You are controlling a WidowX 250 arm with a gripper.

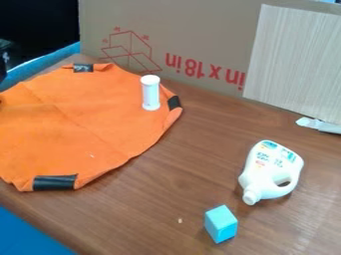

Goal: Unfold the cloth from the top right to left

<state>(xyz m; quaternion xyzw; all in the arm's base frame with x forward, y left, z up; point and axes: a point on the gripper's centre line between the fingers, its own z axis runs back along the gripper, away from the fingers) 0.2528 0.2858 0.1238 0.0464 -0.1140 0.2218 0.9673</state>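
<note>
The orange cloth (80,117) lies spread over the left part of the table, its left side cut off by the view's edge. Faint creases cross its middle. Black patches mark its rim at the top, the right and the lower left. Near the top patch the rim looks slightly rumpled. A white cylinder (150,93) stands upright on the cloth's right part, close to the right-hand patch.
On the brown table (163,184), a white jug (269,172) lies at the right, with a light-blue block (220,224) below it. Cardboard (193,30) and a pale board (296,62) stand behind. Something silvery (319,125) rests at the right edge.
</note>
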